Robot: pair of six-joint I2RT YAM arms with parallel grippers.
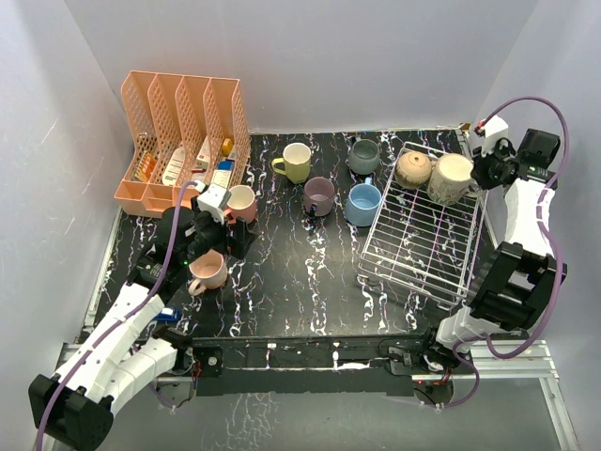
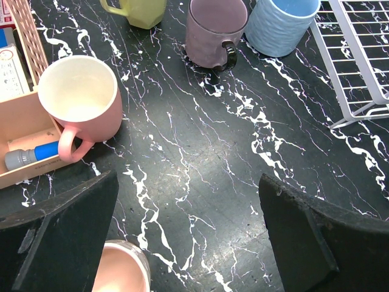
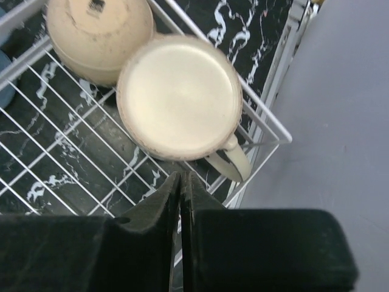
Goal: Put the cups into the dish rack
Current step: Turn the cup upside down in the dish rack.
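Black marbled counter [image 1: 300, 291], white walls all round. Left end effector [image 2: 188, 210] fingers apart over a pink mug [image 2: 121, 271]. The mug sits toward one finger, so coming down could clip its rim and tip it. Mauve mug [image 2: 213, 30] loose beyond. Dish rack [image 1: 413, 240] holds a tan mug [image 3: 100, 33] and a cream mug [image 3: 179, 94]. Right end effector [image 3: 181, 194] fingers together just above.

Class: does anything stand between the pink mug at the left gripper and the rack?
Nothing visible: bare black marbled table separates the pale pink ceramic mug from the white wire dish rack; the mauve mug and light blue mug stand farther back.
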